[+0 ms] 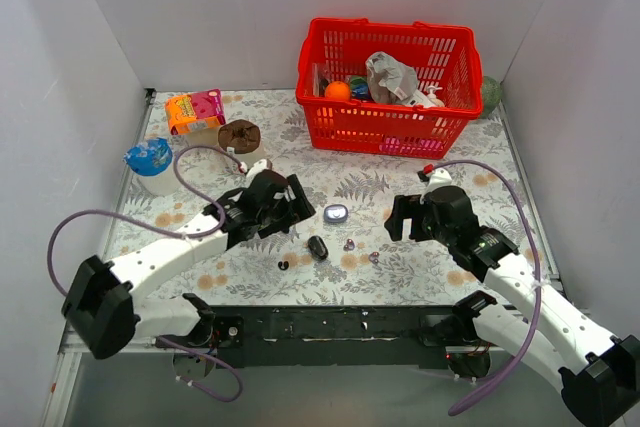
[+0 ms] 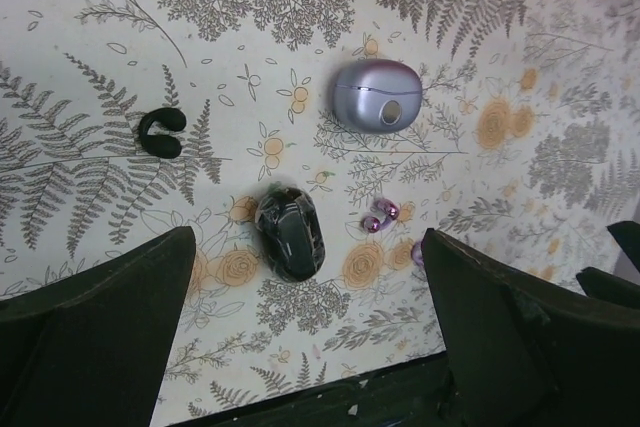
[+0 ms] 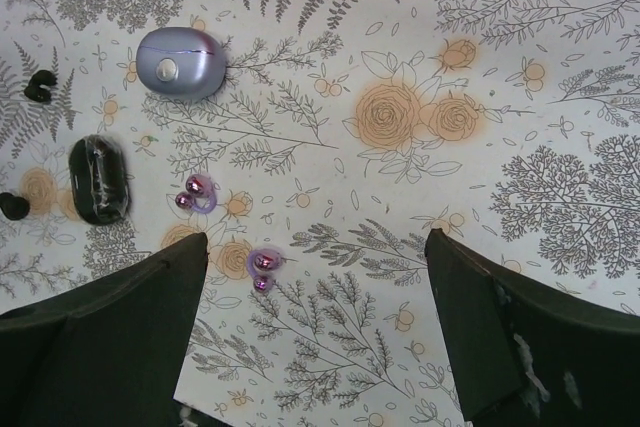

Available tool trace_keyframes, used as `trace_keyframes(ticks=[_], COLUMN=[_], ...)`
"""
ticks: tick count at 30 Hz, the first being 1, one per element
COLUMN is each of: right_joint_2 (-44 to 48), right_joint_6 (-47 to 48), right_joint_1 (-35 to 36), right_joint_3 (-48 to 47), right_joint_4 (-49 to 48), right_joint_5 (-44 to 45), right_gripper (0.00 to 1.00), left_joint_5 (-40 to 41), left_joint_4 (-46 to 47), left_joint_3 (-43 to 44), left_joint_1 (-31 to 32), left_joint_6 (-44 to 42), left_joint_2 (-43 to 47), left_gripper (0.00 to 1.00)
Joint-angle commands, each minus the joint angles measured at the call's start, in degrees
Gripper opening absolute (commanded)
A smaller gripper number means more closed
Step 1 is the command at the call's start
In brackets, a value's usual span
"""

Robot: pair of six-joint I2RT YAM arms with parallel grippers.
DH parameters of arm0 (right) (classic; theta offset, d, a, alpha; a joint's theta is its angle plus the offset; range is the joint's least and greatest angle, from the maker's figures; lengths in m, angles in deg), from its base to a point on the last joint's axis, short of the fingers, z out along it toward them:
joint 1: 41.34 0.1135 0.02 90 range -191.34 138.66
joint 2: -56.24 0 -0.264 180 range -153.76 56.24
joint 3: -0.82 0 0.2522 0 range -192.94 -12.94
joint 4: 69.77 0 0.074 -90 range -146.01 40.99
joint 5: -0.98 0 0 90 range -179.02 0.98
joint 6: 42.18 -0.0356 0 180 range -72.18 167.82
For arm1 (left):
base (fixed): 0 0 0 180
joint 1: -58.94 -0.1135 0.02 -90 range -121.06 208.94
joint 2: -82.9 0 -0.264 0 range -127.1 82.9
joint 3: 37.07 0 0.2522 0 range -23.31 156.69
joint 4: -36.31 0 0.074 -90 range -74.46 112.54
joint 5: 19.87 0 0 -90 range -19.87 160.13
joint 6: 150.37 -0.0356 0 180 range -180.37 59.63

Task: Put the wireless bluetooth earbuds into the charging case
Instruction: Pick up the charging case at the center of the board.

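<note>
The charging case (image 1: 336, 213) is a small lavender pebble lying on the floral table between the arms, lid down. It also shows in the left wrist view (image 2: 377, 94) and the right wrist view (image 3: 180, 63). Two tiny purple earbuds lie loose on the table in front of it: one (image 1: 349, 244) (image 2: 381, 215) (image 3: 195, 192), the other (image 1: 373, 257) (image 3: 263, 267), which is half hidden by a finger in the left wrist view (image 2: 416, 252). My left gripper (image 1: 300, 211) (image 2: 310, 277) is open and empty, left of the case. My right gripper (image 1: 398, 219) (image 3: 315, 277) is open and empty, right of the earbuds.
A stubby black piece (image 1: 318, 247) (image 2: 290, 233) (image 3: 99, 179) lies beside the earbuds. A small black hook (image 1: 284, 264) (image 2: 162, 132) lies further left. A red basket (image 1: 330, 122) of items stands at the back. An orange box (image 1: 194, 110), a brown lid (image 1: 239, 135) and a blue cup (image 1: 149, 157) stand at the back left.
</note>
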Motion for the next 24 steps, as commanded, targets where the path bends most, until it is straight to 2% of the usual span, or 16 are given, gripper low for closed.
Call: trace_keyframes(ticks=[1, 2, 5, 14, 17, 24], right_joint_2=[-0.4, -0.49, -1.1, 1.97, 2.41, 2.41], right_joint_6=[1.7, 2.05, 2.4, 2.05, 2.4, 2.58], right_joint_1=[0.05, 0.05, 0.14, 0.23, 0.14, 0.23], right_joint_3=[-3.85, -4.37, -6.04, -6.67, -6.23, -7.19], right_joint_4=[1.02, 1.54, 3.3, 4.01, 3.92, 4.01], right_joint_5=[2.21, 2.57, 2.66, -0.86, -0.77, -1.56], right_gripper=[0.96, 0.96, 0.96, 0.95, 0.95, 0.95], left_joint_5=[6.07, 10.89, 14.88, 19.37, 19.46, 16.91], left_joint_4=[-3.4, -5.08, -10.62, -12.3, -10.28, -11.07], left_joint_3=[8.48, 13.73, 22.8, 26.71, 25.65, 32.06], left_joint_1=[6.52, 8.39, 12.53, 12.71, 12.71, 12.71], left_joint_6=[-1.4, -1.31, 1.14, 6.68, 5.9, 3.09], left_joint_2=[-9.27, -15.3, -23.94, -31.97, -32.59, -39.17], left_gripper=[0.98, 0.98, 0.98, 0.98, 0.98, 0.98])
